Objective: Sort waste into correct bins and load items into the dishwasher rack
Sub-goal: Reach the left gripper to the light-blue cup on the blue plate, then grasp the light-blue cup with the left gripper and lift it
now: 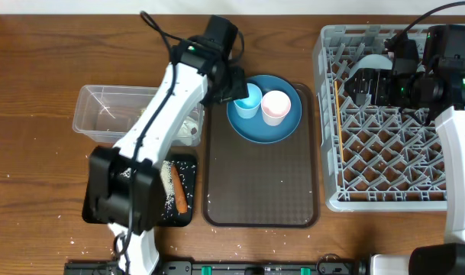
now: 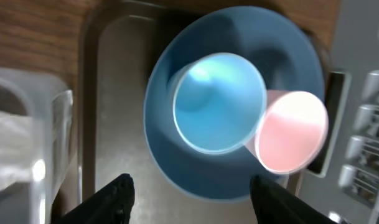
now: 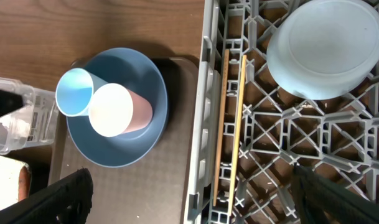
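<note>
The dark blue plate (image 1: 282, 128) sits at the far end of the brown serving tray, with the light blue cup (image 1: 248, 101) and the pale pink cup (image 1: 276, 107) on it. My left gripper (image 1: 234, 85) is open and empty, just left of the light blue cup (image 2: 219, 102); the pink cup (image 2: 293, 130) touches that cup. My right gripper (image 1: 369, 82) is open and empty over the grey rack (image 1: 385, 168). In the rack lie the upturned pale blue bowl (image 3: 329, 46) and two chopsticks (image 3: 229, 124). The green-yellow wrapper is out of view.
The clear tub (image 1: 110, 114) holds crumpled white paper (image 1: 190, 131). The black tray (image 1: 144, 200) holds the carrot (image 1: 180, 197) and rice grains. The brown serving tray (image 1: 259, 183) lies between the bins and the rack. A few rice grains dot the table at the left.
</note>
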`<state>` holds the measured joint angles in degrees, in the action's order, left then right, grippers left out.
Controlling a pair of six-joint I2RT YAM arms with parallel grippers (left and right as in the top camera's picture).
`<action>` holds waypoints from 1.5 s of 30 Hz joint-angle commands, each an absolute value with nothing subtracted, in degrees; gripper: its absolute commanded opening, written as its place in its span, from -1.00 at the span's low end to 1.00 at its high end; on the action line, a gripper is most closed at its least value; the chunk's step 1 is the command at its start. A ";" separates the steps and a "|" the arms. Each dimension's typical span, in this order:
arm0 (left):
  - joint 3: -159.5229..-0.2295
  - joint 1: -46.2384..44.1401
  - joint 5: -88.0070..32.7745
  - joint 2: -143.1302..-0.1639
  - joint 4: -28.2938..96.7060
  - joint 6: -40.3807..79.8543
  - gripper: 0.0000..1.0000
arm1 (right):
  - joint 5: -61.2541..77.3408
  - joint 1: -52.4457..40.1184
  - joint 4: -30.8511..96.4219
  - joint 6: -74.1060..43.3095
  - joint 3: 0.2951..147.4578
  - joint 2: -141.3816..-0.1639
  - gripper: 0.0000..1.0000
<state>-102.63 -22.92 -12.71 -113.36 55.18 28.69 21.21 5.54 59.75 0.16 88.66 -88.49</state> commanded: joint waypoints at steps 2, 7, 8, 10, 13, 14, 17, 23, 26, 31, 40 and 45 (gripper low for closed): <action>-103.57 -22.96 -11.94 -116.01 54.41 29.17 0.16 | 21.87 4.84 59.77 -0.62 88.71 -88.64 0.99; -103.46 -22.96 -11.94 -119.11 53.19 29.17 0.05 | 21.87 4.86 59.75 -0.60 88.71 -88.64 0.98; -103.46 -22.98 -11.94 -119.81 52.93 29.17 0.03 | 21.87 4.84 59.75 -0.60 88.71 -88.64 0.99; -103.35 -23.09 -11.94 -121.01 52.18 29.17 0.03 | 21.87 4.86 59.77 -0.60 88.71 -88.64 0.99; -103.35 -23.11 -11.84 -122.34 51.46 29.17 0.01 | 21.85 4.84 59.77 -0.60 88.71 -88.64 0.99; -103.35 -23.11 -11.42 -122.54 51.29 29.19 -0.05 | 21.87 4.84 59.77 -0.60 88.71 -88.64 0.99; -103.35 -23.11 -9.78 -122.65 50.85 29.19 -0.26 | 21.85 4.84 59.77 -0.60 88.71 -88.64 0.99; -103.35 -23.24 -9.80 -122.69 50.68 29.19 -0.56 | 21.87 4.84 59.77 -0.60 88.71 -88.64 0.98; -103.35 -23.51 -9.78 -122.72 50.63 29.19 -0.63 | 21.85 4.84 59.77 -0.60 88.71 -88.64 0.98; -103.35 -23.46 -9.34 -122.69 50.70 29.17 -0.88 | 21.87 4.84 59.77 -0.60 88.71 -88.64 0.98; -104.73 -22.94 -6.15 -117.89 48.97 29.17 -0.88 | 21.87 4.86 59.77 -0.62 88.71 -88.64 0.99; -105.01 -22.50 -1.32 -109.60 49.15 28.91 -0.88 | 21.87 4.84 59.77 -0.62 88.71 -88.64 0.99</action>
<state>-102.65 -23.24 -5.67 -117.16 49.08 29.56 21.21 5.54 59.75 0.16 88.66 -88.49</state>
